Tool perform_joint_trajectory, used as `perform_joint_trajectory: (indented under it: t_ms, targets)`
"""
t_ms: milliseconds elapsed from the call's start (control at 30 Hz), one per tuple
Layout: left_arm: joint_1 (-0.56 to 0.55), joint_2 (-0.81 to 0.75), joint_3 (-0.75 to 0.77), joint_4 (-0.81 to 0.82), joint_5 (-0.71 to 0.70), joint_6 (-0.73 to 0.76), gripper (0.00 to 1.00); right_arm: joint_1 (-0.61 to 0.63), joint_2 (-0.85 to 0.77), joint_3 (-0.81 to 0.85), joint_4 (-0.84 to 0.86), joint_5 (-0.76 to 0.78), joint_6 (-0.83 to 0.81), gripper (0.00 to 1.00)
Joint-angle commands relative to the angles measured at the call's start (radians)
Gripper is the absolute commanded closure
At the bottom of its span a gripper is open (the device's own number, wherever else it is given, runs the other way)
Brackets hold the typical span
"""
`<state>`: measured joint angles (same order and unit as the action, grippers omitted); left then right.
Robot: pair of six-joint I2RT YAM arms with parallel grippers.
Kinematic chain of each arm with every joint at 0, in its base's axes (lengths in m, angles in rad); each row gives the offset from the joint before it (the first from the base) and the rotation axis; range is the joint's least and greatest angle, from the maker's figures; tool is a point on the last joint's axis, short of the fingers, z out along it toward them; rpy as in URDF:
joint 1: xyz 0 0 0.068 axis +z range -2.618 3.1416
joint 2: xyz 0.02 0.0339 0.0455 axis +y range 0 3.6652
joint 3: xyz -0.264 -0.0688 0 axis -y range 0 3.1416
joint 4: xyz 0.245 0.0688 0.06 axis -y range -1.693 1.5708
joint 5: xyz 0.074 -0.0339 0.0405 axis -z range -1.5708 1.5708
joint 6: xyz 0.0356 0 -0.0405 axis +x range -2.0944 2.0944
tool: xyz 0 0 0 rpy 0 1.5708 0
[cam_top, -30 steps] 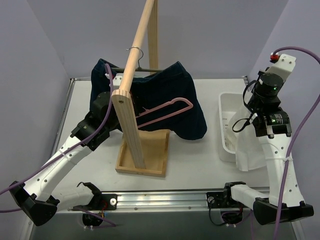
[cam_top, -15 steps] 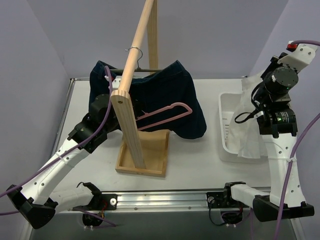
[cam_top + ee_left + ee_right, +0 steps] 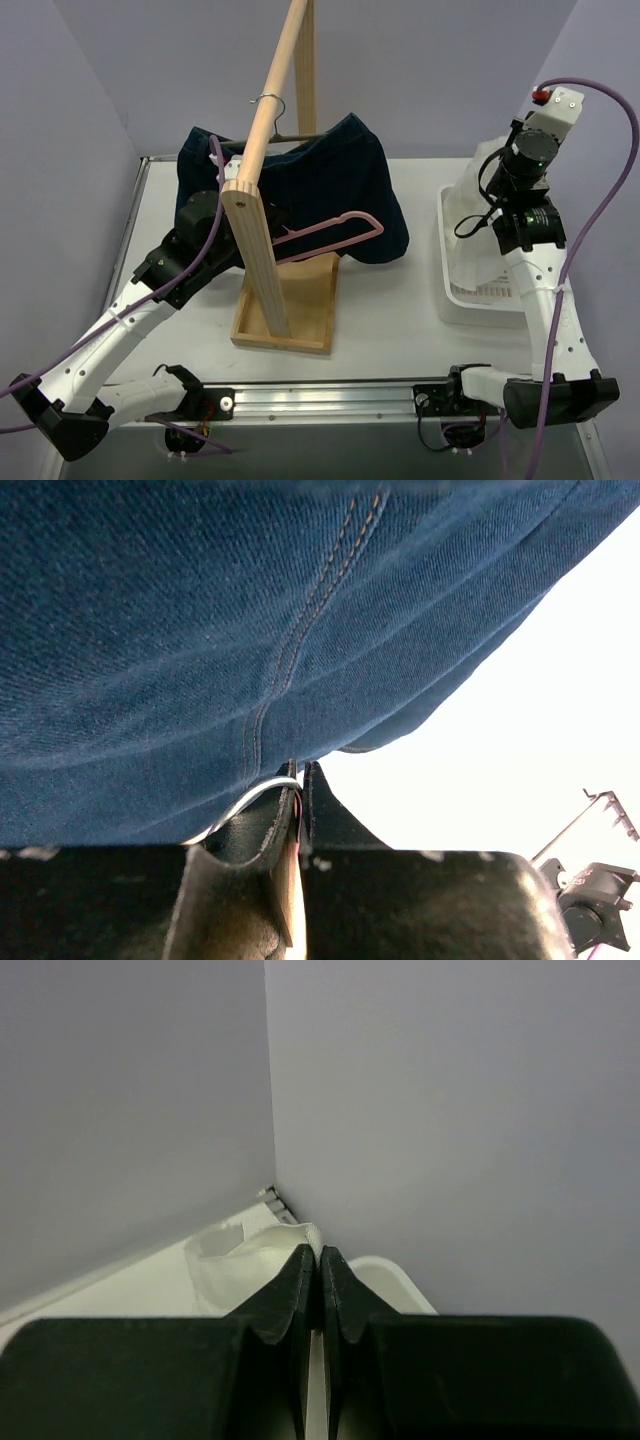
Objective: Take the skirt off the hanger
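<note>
your left gripper [image 3: 302, 768] sits in front of the dark denim skirt [image 3: 345, 185], fingers pinched together on a pink hanger. the skirt hangs from the wooden rail [image 3: 272, 95], the pink hanger [image 3: 335, 230] lying across its front. your right gripper [image 3: 319, 1252] pinches a white cloth [image 3: 482, 165] above the white basket [image 3: 444, 262].

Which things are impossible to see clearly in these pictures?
- Left wrist view: how the shut left gripper pinches the pink hanger; too close, dark.
- Top view: that gripper's tips, hidden behind the wooden post.
- Top view: how the hanger holds the skirt; wooden rail and denim cover it.
- Right wrist view: white cloth, mostly behind the right gripper.
</note>
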<state>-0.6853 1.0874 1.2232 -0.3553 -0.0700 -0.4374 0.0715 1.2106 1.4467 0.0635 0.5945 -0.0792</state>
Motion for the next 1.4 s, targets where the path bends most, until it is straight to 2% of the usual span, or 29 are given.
perform_joint_trajectory:
  t_ms: [0, 167, 267, 300, 333, 400, 433, 500, 533, 567, 633, 700, 800, 900, 933, 1000, 1033, 1167, 1233, 1267, 1367]
  targets:
    - [0.001, -0.017, -0.007, 0.021, 0.025, 0.014, 0.98, -0.007, -0.138, -0.092, 0.027, 0.034, 0.059, 1.0]
    - [0.001, 0.009, 0.007, 0.009, 0.058, 0.028, 0.98, -0.007, -0.293, -0.268, -0.126, 0.015, 0.188, 1.0]
    - [0.001, 0.025, 0.032, -0.016, 0.07, 0.054, 0.98, -0.007, -0.348, -0.324, -0.304, -0.062, 0.28, 0.99]
    - [0.001, 0.026, 0.036, -0.028, 0.07, 0.061, 0.98, -0.007, -0.327, -0.328, -0.35, -0.091, 0.3, 0.93]
    - [0.001, 0.031, 0.048, -0.036, 0.07, 0.078, 0.98, -0.009, -0.303, -0.325, -0.397, -0.128, 0.323, 0.78]
    - [0.001, 0.043, 0.067, -0.071, 0.07, 0.092, 0.98, -0.007, -0.199, -0.303, -0.54, -0.233, 0.337, 0.58]
    - [0.001, 0.048, 0.076, -0.077, 0.07, 0.106, 0.98, -0.006, -0.177, -0.298, -0.576, -0.24, 0.346, 0.4]
    - [0.001, 0.045, 0.073, -0.085, 0.07, 0.114, 0.98, -0.004, -0.178, -0.324, -0.597, -0.248, 0.36, 0.29]
    - [0.001, 0.042, 0.068, -0.088, 0.07, 0.114, 0.98, -0.004, -0.193, -0.333, -0.591, -0.262, 0.349, 0.18]
    - [0.001, 0.039, 0.067, -0.091, 0.07, 0.114, 0.98, -0.004, -0.233, -0.336, -0.588, -0.272, 0.331, 0.15]
    - [0.0, 0.037, 0.064, -0.094, 0.104, 0.111, 0.98, -0.004, -0.275, -0.325, -0.59, -0.28, 0.326, 0.0]
    - [-0.002, 0.037, 0.059, -0.097, 0.117, 0.111, 0.98, -0.004, -0.339, -0.307, -0.587, -0.301, 0.323, 0.0]
    - [-0.002, 0.04, 0.053, -0.1, 0.116, 0.129, 0.98, -0.004, -0.398, -0.243, -0.59, -0.453, 0.299, 0.0]
    - [-0.003, 0.043, 0.058, -0.108, 0.108, 0.14, 0.98, -0.004, -0.401, -0.169, -0.58, -0.811, 0.266, 0.0]
    - [-0.003, 0.046, 0.058, -0.109, 0.108, 0.149, 0.98, -0.004, -0.393, -0.146, -0.576, -1.026, 0.265, 0.02]
    - [-0.003, 0.049, 0.068, -0.119, 0.108, 0.16, 0.98, -0.004, -0.369, -0.144, -0.527, -1.229, 0.272, 0.05]
    - [-0.003, 0.055, 0.071, -0.12, 0.108, 0.163, 0.98, -0.004, -0.367, -0.163, -0.466, -1.388, 0.288, 0.09]
    - [-0.003, 0.069, 0.096, -0.148, 0.121, 0.177, 0.98, -0.003, -0.37, -0.186, -0.355, -1.634, 0.305, 0.09]
    - [-0.003, 0.072, 0.108, -0.155, 0.125, 0.183, 0.98, 0.001, -0.364, -0.21, -0.242, -1.714, 0.36, 0.07]
    - [-0.003, 0.072, 0.111, -0.159, 0.131, 0.183, 0.98, 0.013, -0.347, -0.212, -0.238, -1.751, 0.396, 0.07]
    - [-0.003, 0.077, 0.122, -0.165, 0.13, 0.19, 0.98, 0.077, -0.309, -0.192, -0.295, -1.73, 0.354, 0.07]
